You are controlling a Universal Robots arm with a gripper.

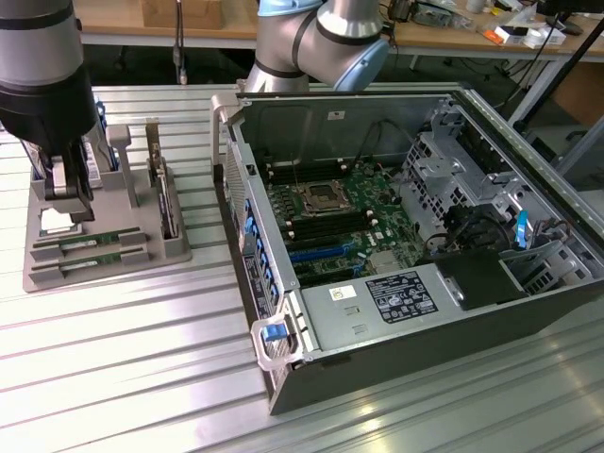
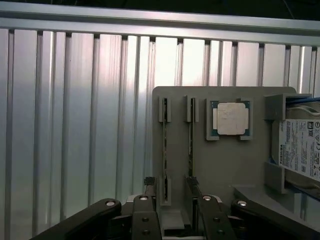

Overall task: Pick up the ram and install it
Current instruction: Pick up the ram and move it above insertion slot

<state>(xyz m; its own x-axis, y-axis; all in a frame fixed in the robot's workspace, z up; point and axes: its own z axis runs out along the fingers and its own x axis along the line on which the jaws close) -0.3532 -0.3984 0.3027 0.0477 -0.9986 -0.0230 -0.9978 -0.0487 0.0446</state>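
grey tray (image 2: 225, 165) holds ram (image 2: 165, 150), processor (image 2: 231, 118), hard drive (image 2: 300, 150).

We get a high oblique exterior over the table (image 1: 142, 377); wrist cam looks straight down, close; both share the grey tray (image 2: 225, 165).

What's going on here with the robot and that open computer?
A robot arm's gripper hangs open over a grey holder, fingers lined up either side of one ram stick in its slot. Nothing is gripped yet. A second stick, a processor and a hard drive sit in the same holder. Beside it the PC case lies open, motherboard exposed.
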